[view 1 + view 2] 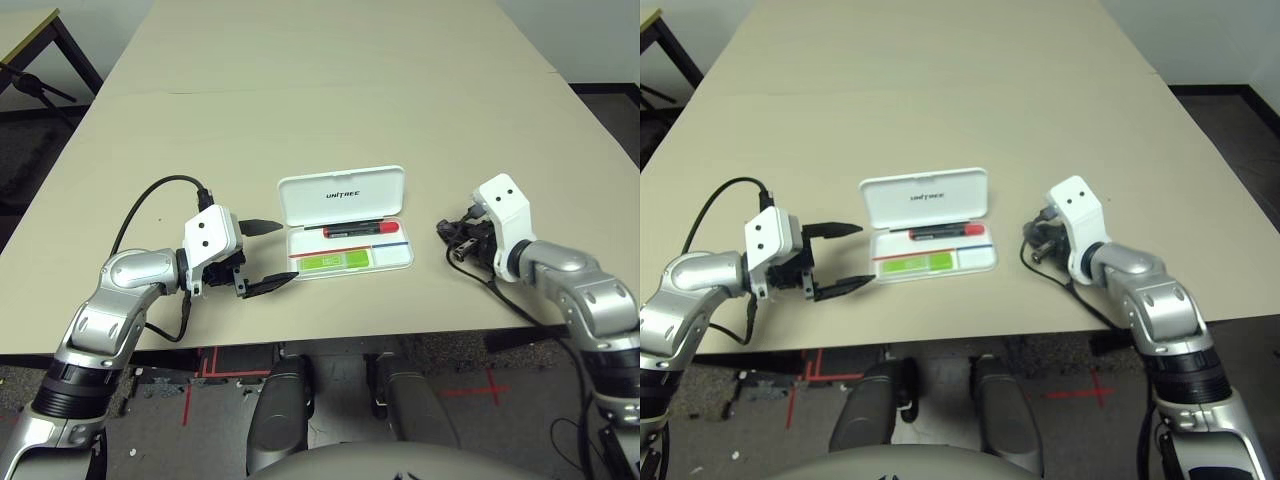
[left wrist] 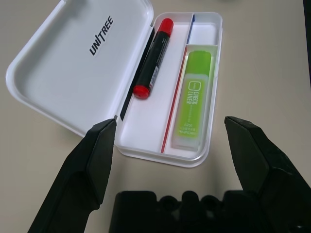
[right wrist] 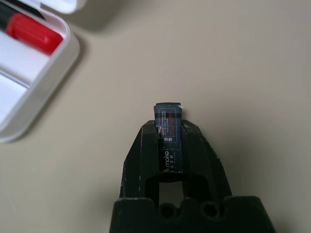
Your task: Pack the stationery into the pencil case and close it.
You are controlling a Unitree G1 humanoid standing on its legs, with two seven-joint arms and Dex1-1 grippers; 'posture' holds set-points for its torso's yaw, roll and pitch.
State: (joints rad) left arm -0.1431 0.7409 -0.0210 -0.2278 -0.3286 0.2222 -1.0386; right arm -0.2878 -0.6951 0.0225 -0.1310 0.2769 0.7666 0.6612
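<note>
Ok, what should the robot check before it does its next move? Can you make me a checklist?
1. Pencil case open: ok, its lid is up.
2. Green highlighter inside: ok, it lies in the long compartment.
3. Red and black marker inside: ok, it lies in the part beside the lid.
4. Dark little block held: ok, it sits between the fingers of the right tool.
5. Dark little block inside: not ok, it is outside the case.
6. Left tool clear of the case: cannot tell, its open fingers are very near it.
</note>
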